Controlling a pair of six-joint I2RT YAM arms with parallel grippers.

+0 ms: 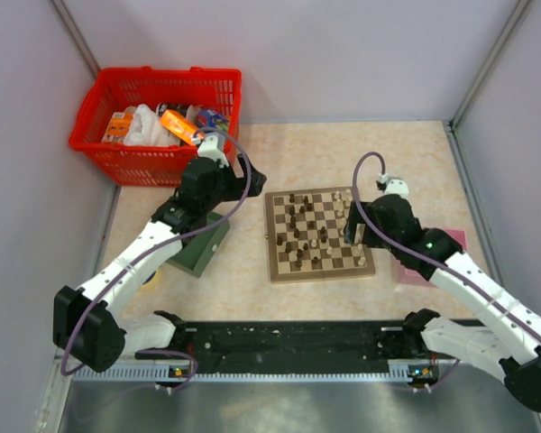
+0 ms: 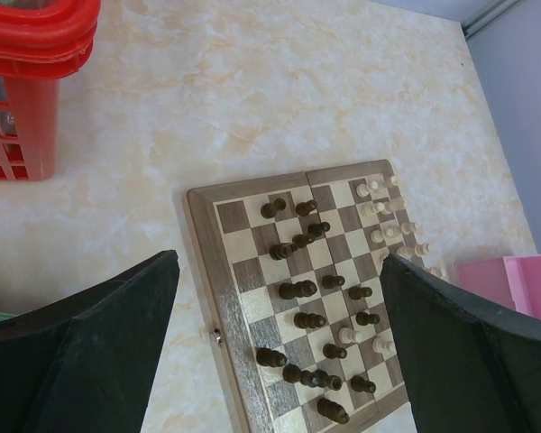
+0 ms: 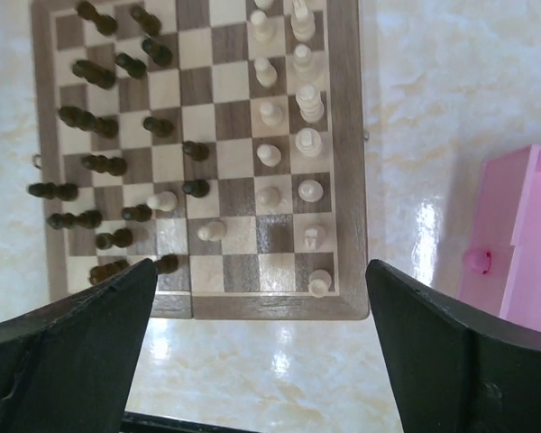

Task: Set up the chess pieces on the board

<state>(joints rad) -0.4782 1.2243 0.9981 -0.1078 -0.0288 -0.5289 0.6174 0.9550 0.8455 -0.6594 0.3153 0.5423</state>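
Observation:
The board lies flat in the middle of the table, its tan border showing in both wrist views. Dark chess pieces stand scattered over its left half. Cream chess pieces stand mostly in two columns on its right side, with a couple further in. My right gripper hangs open above the board's near right edge, nothing between its fingers. My left gripper is open too, held high off the board's far left corner, looking down on dark pieces.
A red basket full of packets stands at the back left. A green tray sits under my left arm. A pink box lies right of the board, below my right arm. Grey walls close in the table.

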